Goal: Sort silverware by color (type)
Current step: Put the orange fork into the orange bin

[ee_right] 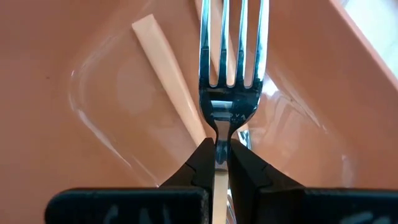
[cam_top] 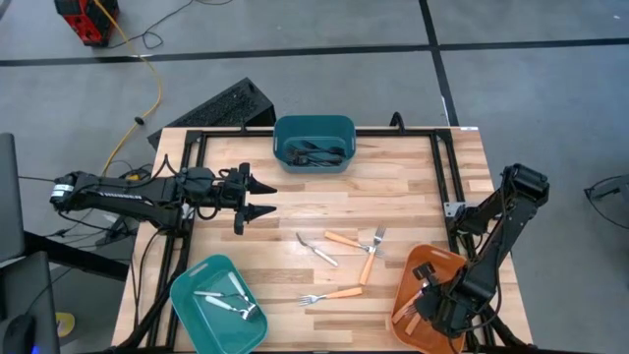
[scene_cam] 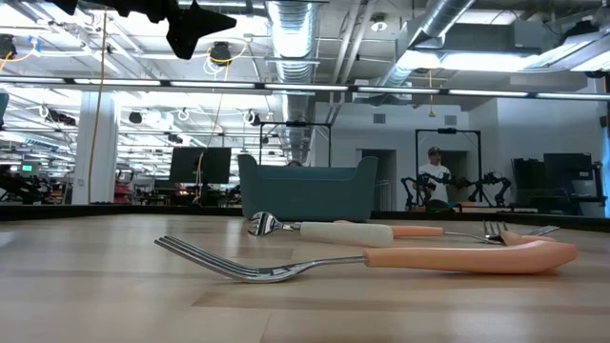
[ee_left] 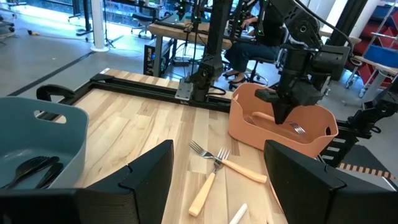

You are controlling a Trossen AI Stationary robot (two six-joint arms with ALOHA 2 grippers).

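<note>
An orange-handled fork (ee_right: 231,56) with a silver head hangs inside the orange bin (cam_top: 413,317) at the table's near right, and my right gripper (ee_right: 221,146) is shut on it. Another orange handle (ee_right: 166,71) lies on the bin's floor. Three orange-handled forks (cam_top: 344,241) (cam_top: 371,256) (cam_top: 334,293) and a white-handled one (cam_top: 316,249) lie flat on the wood in the middle. My left gripper (cam_top: 267,200) hovers open above the table's left half, well clear of them. My right gripper pinches the fork at its narrow neck (ee_right: 221,132), where the silver head meets the handle, between its two fingers (ee_right: 202,167). The fingers come from above, pointing down into the bin, and the fork lies crosswise to them, about level. The tines point out sideways from the fingers, above the bin's floor.
A dark teal bin (cam_top: 314,126) with black utensils stands at the far edge. A lighter teal bin (cam_top: 187,295) with silver utensils sits at the near left. A black metal frame (cam_top: 295,133) runs round the far and side edges. Bare wood lies between the bins.
</note>
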